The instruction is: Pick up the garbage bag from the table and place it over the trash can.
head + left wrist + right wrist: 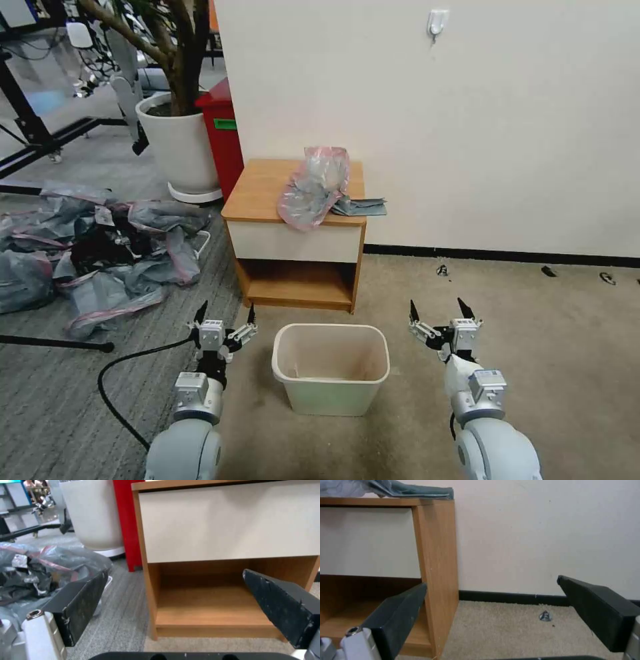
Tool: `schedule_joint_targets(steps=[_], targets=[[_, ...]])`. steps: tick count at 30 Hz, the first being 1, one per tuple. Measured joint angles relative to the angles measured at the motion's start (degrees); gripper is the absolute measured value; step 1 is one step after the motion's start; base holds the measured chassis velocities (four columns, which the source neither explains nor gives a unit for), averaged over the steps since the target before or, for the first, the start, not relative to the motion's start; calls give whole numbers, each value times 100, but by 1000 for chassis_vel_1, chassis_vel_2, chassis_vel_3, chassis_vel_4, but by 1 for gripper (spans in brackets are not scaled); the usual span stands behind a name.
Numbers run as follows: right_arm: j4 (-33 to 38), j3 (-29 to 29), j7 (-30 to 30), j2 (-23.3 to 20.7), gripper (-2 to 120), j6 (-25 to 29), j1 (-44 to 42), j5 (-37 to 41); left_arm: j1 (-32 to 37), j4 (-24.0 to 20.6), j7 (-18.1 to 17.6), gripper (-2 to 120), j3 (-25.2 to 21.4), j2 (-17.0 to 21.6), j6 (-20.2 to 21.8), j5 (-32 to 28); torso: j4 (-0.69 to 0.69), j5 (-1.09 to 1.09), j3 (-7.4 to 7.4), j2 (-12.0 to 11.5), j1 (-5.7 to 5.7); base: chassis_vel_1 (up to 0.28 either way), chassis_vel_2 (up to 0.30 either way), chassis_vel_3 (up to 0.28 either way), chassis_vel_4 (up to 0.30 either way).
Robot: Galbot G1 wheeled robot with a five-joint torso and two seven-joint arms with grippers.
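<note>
The garbage bag [315,185], grey crinkly plastic with a pink band, lies crumpled on top of the table [260,190], its grey tail hanging past the right edge [416,491]. The table is a low wooden cabinet with a white drawer front [230,522] and an open shelf. In front of it on the floor stands the cream trash can [331,369], with nothing inside. My left gripper [225,317] hovers open to the left of the can. My right gripper [437,311] hovers open to its right. Both are low, below the table top, with nothing between their fingers.
A heap of similar grey-and-pink bags [100,247] covers the floor at the left. A tall red bin [222,133] and a white plant pot [179,143] stand behind the table's left side. A white wall [467,120] rises behind. A black cable [117,373] curls beside my left arm.
</note>
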Motion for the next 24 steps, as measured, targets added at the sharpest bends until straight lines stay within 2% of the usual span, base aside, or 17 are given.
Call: schedule_joint_targets(steps=[2,5,6,9,10,12,14,18,24], targets=[[17,1,2,0,100,-18,0,4,38,-62,-9,100,-5,2,30,-41,-1,-1,0,0,0,0,0,0,0],[496,43,106,5,100,-526,-34,174,412,-687,-207,100,-75,30,330,-455,1,-1,0,0,0,0,0,0,0],[496,43,106,5,100,-526,-34,174,412,-687,-207,100,-75,30,330,-455,1,-1,0,0,0,0,0,0,0],[1105,101,243,15,100,-1184,-86,400,801,-1338,-425,100,-147,58,649,-893,1,0,0,0,0,0,0,0,0],[1105,101,243,15,100,-1184,-86,400,801,-1338,-425,100,-147,58,649,-893,1,0,0,0,0,0,0,0,0],[1462,129,339,-23,100,-1476,-80,605,1044,-1682,-521,100,-250,149,696,-1222,0,0,-1,0,0,0,0,0,0],[1490,131,384,-108,100,-1366,-27,754,1085,-1685,-518,100,-364,374,584,-1402,2,-1,0,0,0,0,0,0,0],[1361,117,392,-165,100,-1046,30,810,1009,-1577,-444,100,-453,569,506,-1531,0,0,0,0,0,0,0,0,0],[1213,83,392,-204,100,-800,88,812,944,-1438,-388,100,-490,696,378,-1584,0,0,0,0,0,0,0,0,0]])
